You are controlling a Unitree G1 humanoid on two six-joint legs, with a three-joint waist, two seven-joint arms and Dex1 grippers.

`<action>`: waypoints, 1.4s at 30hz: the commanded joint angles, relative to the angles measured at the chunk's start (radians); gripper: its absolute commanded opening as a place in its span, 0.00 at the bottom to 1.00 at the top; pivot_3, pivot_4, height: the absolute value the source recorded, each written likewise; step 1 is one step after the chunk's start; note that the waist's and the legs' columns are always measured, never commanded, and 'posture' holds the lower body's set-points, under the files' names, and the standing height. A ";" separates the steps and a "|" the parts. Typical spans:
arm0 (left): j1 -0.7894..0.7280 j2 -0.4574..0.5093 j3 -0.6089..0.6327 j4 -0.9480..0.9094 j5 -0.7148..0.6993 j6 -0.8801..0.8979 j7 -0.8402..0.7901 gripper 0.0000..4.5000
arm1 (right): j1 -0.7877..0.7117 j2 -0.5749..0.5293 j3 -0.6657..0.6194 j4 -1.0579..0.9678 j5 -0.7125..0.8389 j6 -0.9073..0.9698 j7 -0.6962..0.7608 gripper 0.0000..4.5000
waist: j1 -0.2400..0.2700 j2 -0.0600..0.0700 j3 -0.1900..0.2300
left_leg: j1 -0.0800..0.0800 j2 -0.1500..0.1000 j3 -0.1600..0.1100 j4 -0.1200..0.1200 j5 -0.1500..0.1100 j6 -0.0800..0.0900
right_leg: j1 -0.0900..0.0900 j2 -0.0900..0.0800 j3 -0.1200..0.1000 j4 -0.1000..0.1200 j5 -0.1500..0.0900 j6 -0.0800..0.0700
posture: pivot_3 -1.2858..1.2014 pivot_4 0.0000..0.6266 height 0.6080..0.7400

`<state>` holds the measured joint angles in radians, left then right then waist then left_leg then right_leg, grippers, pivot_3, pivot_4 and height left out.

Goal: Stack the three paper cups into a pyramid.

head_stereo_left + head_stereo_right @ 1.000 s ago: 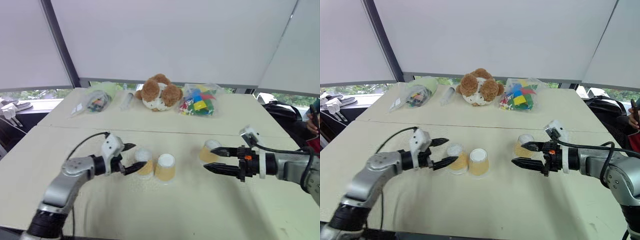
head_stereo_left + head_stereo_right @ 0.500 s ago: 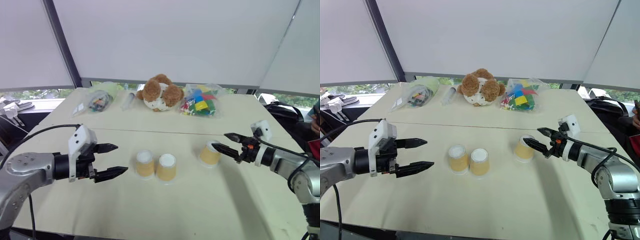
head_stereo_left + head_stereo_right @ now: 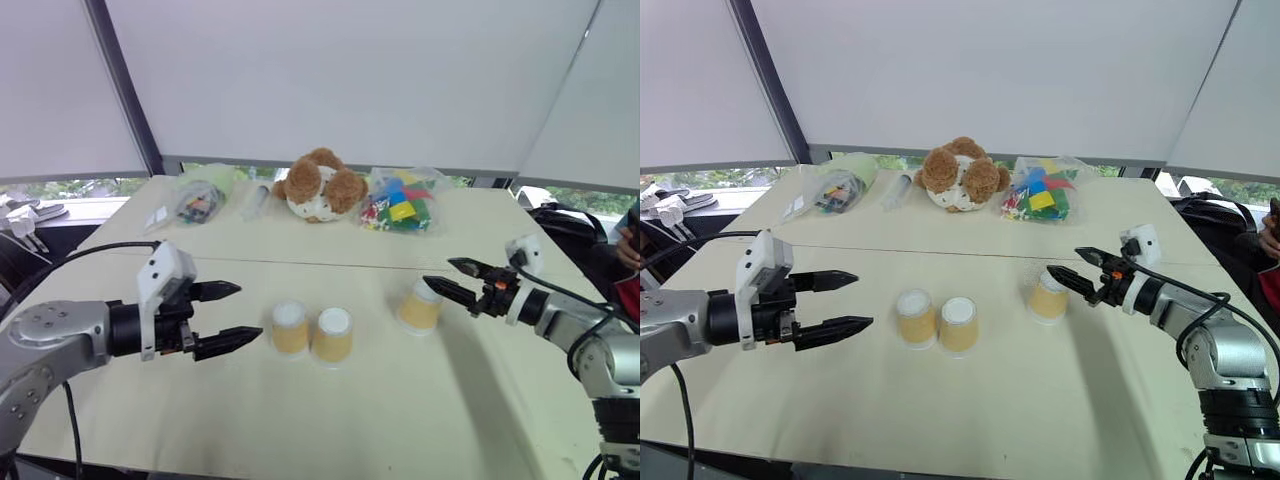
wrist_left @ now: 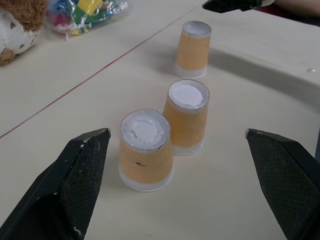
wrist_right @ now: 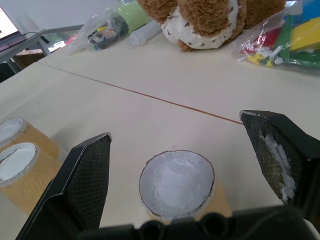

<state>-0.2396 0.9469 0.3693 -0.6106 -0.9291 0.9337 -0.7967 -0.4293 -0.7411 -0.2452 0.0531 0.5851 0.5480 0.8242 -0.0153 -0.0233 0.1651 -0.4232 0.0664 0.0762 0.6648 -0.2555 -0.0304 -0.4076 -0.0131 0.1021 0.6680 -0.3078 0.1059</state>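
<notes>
Three paper cups [image 3: 289, 327] [image 3: 332, 334] [image 3: 420, 305] stand inverted mid-table, two touching, one apart right. Left gripper [image 3: 231, 316] and right gripper [image 3: 452, 279] gape wide, empty. Light, crushable: pinch sidewalls gently.

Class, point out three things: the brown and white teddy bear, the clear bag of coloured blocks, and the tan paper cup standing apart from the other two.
Teddy bear [image 3: 318, 187], left eye view, its body.
Bag of blocks [image 3: 398, 210], left eye view, middle.
Lone cup [image 3: 419, 308], left eye view, its side.
</notes>
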 commanded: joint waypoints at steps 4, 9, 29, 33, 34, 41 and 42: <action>0.020 0.032 0.052 -0.042 -0.076 0.018 0.020 0.99 | 0.004 -0.027 -0.055 -0.030 0.024 0.027 0.010 1.00 | -0.001 0.000 0.000 | 0.000 0.000 0.000 0.000 0.000 0.000 | 0.000 0.000 0.000 0.000 0.000 0.000 | 0.52 0.24 1.00; 0.027 0.055 0.056 -0.027 -0.087 0.006 0.010 0.99 | -0.003 -0.013 -0.062 -0.005 0.000 0.007 -0.017 1.00 | -0.002 0.000 0.000 | 0.000 0.000 0.000 0.000 0.000 0.000 | 0.000 0.000 0.000 0.000 0.000 0.000 | 0.52 0.24 1.00; 0.038 0.104 0.053 -0.008 -0.100 0.000 -0.039 0.99 | 0.009 0.058 0.047 0.048 -0.075 -0.075 0.040 1.00 | -0.003 0.000 0.000 | 0.000 0.000 0.000 0.000 0.000 0.000 | 0.000 0.000 0.000 0.000 0.000 0.000 | 0.52 0.24 1.00; 0.045 0.103 0.058 -0.014 -0.105 0.002 -0.032 0.99 | -0.008 0.072 0.050 0.100 -0.075 -0.095 0.066 1.00 | -0.002 0.000 0.000 | 0.000 0.000 0.001 0.000 0.000 0.000 | 0.000 0.000 0.000 0.000 0.000 0.000 | 0.52 0.24 1.00; 0.045 0.101 0.059 -0.015 -0.105 0.001 -0.028 0.99 | -0.013 0.077 0.055 0.121 -0.081 -0.106 0.072 1.00 | -0.002 0.000 0.000 | 0.000 0.000 0.000 0.000 0.000 0.000 | 0.000 0.000 0.000 0.000 0.000 0.000 | 0.52 0.24 1.00; 0.058 0.092 0.060 -0.021 -0.099 -0.002 -0.009 1.00 | -0.038 0.094 0.088 0.203 -0.127 -0.165 0.106 0.94 | -0.003 0.000 0.000 | 0.000 0.000 0.001 0.000 0.000 0.000 | 0.000 0.000 0.000 0.000 0.000 0.000 | 0.52 0.24 1.00; 0.059 0.092 0.061 -0.021 -0.100 -0.002 -0.006 1.00 | -0.042 0.098 0.087 0.211 -0.127 -0.173 0.109 0.88 | -0.003 0.000 0.000 | 0.000 0.000 0.001 0.000 0.000 0.000 | 0.000 0.000 0.000 0.000 0.000 0.000 | 0.52 0.24 1.00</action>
<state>-0.1760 1.0389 0.3995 -0.6106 -1.0170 0.9496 -0.8039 -0.4462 -0.6458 -0.1422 0.2709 0.4579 0.4033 0.9233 -0.0183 -0.0232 0.1652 -0.4228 0.0664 0.0769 0.6645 -0.2554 -0.0305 -0.4078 -0.0129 0.1024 0.6681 -0.3079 0.1057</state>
